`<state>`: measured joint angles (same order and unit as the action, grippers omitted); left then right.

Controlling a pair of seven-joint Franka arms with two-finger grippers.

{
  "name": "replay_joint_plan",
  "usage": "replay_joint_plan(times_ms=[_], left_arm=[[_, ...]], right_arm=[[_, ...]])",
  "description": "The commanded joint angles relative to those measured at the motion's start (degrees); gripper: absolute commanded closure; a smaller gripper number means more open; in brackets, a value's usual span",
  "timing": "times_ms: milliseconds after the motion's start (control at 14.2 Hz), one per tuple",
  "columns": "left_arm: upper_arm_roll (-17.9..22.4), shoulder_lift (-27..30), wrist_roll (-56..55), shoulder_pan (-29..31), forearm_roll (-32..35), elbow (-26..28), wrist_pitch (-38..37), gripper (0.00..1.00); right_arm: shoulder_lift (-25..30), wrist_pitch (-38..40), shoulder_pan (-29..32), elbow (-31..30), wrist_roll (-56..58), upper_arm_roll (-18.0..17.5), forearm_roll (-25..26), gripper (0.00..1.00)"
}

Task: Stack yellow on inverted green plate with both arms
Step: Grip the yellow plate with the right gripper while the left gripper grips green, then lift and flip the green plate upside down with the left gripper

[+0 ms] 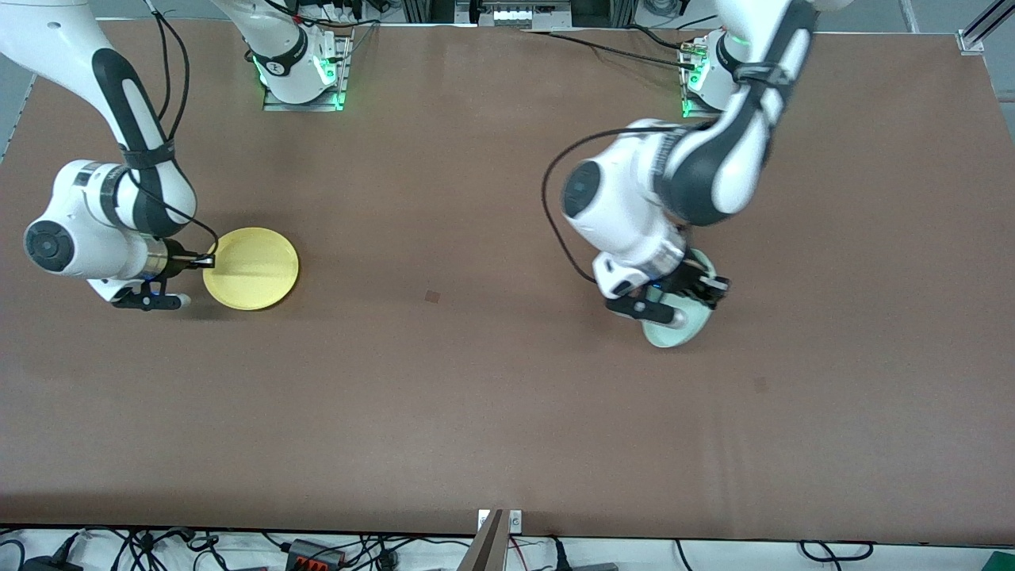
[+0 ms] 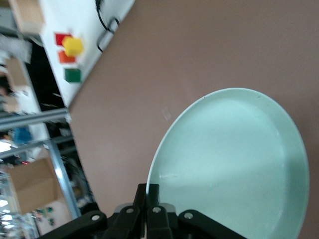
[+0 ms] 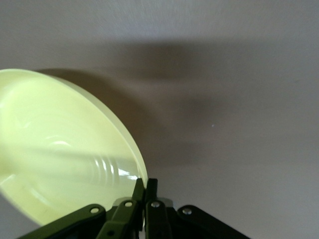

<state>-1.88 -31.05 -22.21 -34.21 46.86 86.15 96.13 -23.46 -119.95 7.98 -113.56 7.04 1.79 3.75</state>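
Both sets of jaws pinch only thin rims, the left gripper (image 1: 688, 295) on the green plate (image 1: 674, 329), the right gripper (image 1: 204, 261) on the yellow plate (image 1: 252, 268), so either plate could slip loose onto the surface (image 1: 476, 373).

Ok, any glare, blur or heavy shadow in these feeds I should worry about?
Front view: even light, the left arm's wrist slightly motion-blurred above the green plate. Right wrist view: bright glare streaks on the yellow plate, broad soft shadow on the table. Left wrist view: the green plate is sharp, the background clutter past the table edge is blurred.
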Motion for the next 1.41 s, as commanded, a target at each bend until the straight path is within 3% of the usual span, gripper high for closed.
replay_joint_plan(times_ms=[0,422,773,984,1336], left_arm=[[1.18,-3.48,-4.31,-5.58,6.48,-2.12,-5.06,0.99],[1.35,-10.78,-21.01,-13.94,13.78,-2.83,-9.74,0.99],[1.18,-15.08,-29.62,-14.48,13.87,-2.91,-9.21,0.99],[0.92,-15.45,-31.84,-13.87,13.00,-3.00,-3.96,0.95],[0.83,-15.71,-37.65,-13.08,10.80,-3.00,3.35,0.92]], right_arm=[[-0.01,7.86,0.10,5.35,4.20,-0.30,-0.23,1.00],[0.17,14.66,0.10,11.87,8.43,-0.30,-6.11,1.00],[-0.97,14.66,-2.17,13.62,8.34,-0.30,-12.80,1.00],[-1.24,15.01,-5.16,16.70,8.43,-0.30,-13.07,1.00],[-1.32,15.98,-5.08,17.67,8.61,-0.21,-13.07,1.00]])
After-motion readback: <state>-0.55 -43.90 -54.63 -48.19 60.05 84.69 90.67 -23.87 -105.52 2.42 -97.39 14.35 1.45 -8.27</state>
